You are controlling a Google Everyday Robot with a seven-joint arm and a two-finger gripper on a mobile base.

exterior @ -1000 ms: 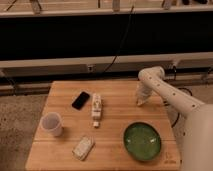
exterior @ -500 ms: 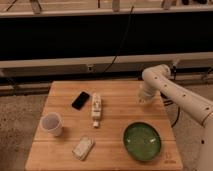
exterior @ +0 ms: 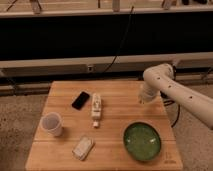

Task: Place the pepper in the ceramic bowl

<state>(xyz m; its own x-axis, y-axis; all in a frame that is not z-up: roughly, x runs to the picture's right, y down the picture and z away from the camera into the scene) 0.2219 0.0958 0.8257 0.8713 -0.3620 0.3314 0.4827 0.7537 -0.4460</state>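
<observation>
The ceramic bowl is a wide, glossy green dish near the front right of the wooden table, and nothing shows inside it. The pepper is hidden from view. My gripper hangs at the end of the white arm, well above the table's back right part and behind the bowl. It is shut, and the arm's wrist covers whatever may be in it.
A black phone and a white elongated object lie mid-table. A whitish cup stands at the left and a pale packet lies at the front. A dark railing and cable run behind the table.
The arm has shifted slightly to the right, and the gripper has moved with it along the table's right side. The things on the table have not moved.
</observation>
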